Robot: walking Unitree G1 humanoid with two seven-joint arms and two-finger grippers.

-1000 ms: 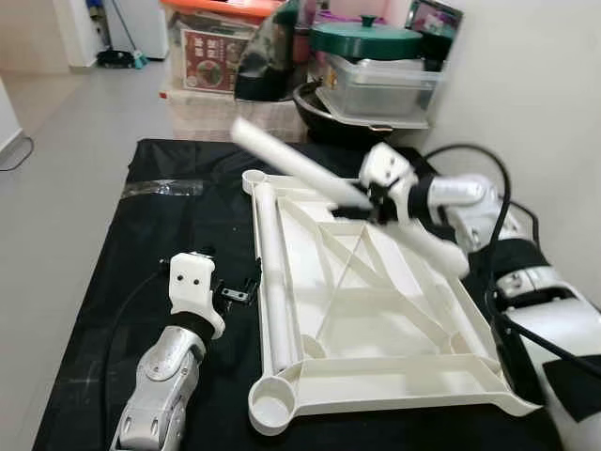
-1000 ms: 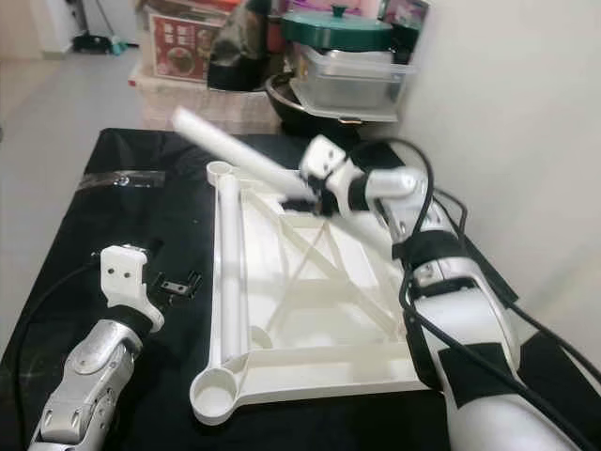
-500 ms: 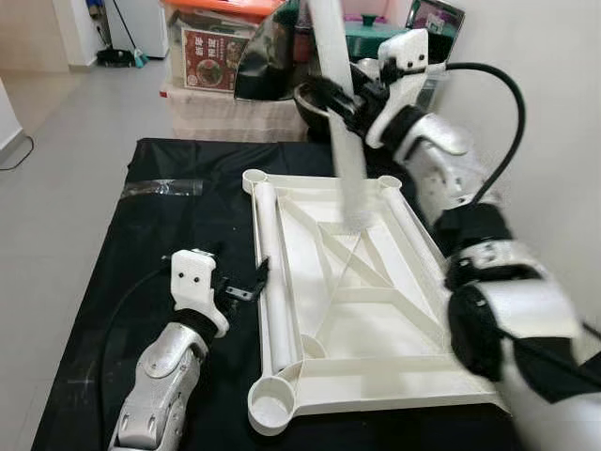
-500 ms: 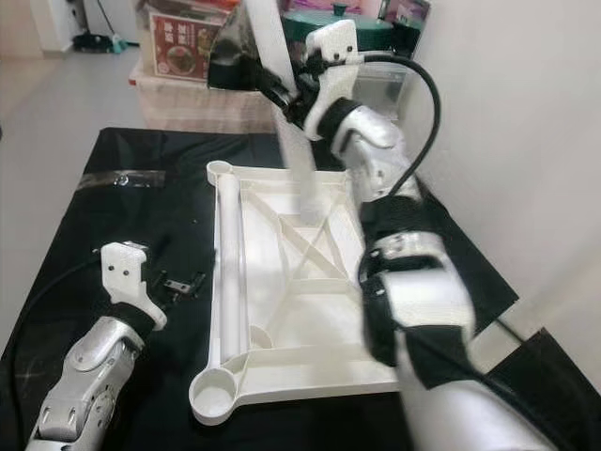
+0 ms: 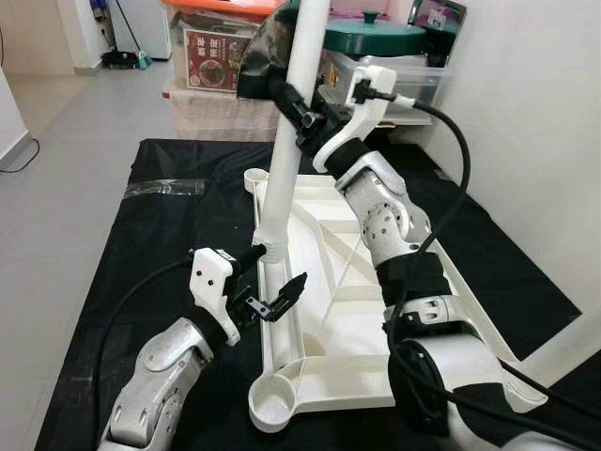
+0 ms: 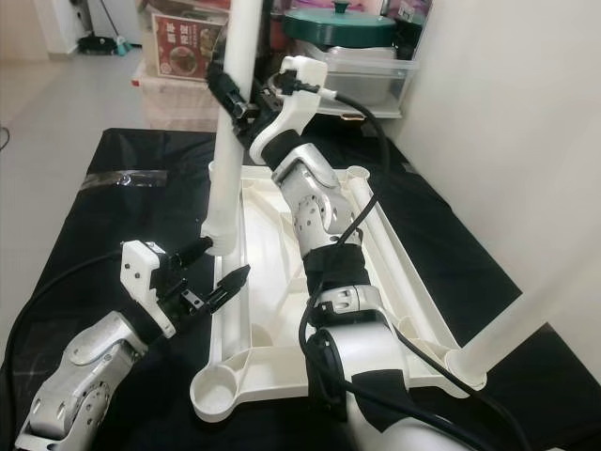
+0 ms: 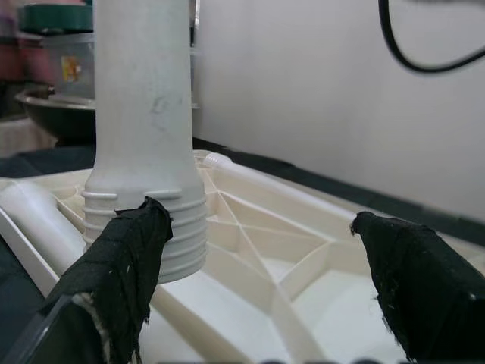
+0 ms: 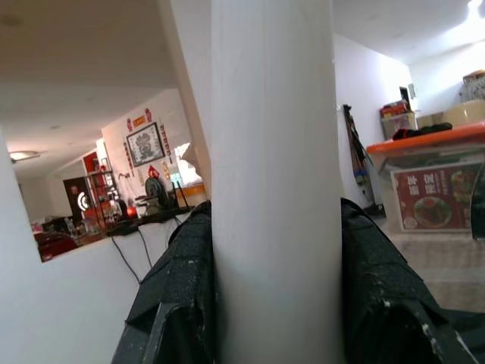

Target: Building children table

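The left gripper (image 5: 274, 282) stands released, its fingers spread wide just short of the base of the table leg (image 5: 285, 150), one finger close beside the leg's ribbed end and the other well apart over the tabletop (image 5: 376, 319). It grips nothing.

Just beyond that gripper, the leg's threaded end sits low over the tabletop's left rail, where a second leg (image 6: 228, 282) lies flat along the rail. The tabletop lies underside up on the black cloth (image 5: 141, 244). Whether the threaded end touches the rail cannot be told.

Farther up, the right gripper (image 5: 302, 115) is clenched around the leg's upper shaft, holding it nearly upright.

Judgement: the step in hand is seating this leg in a corner socket (image 5: 270, 406). Done well, the right gripper keeps the leg plumb over the socket before any turning, so the threads engage squarely. The left gripper could steady the base. A tilted start risks cross-threading.
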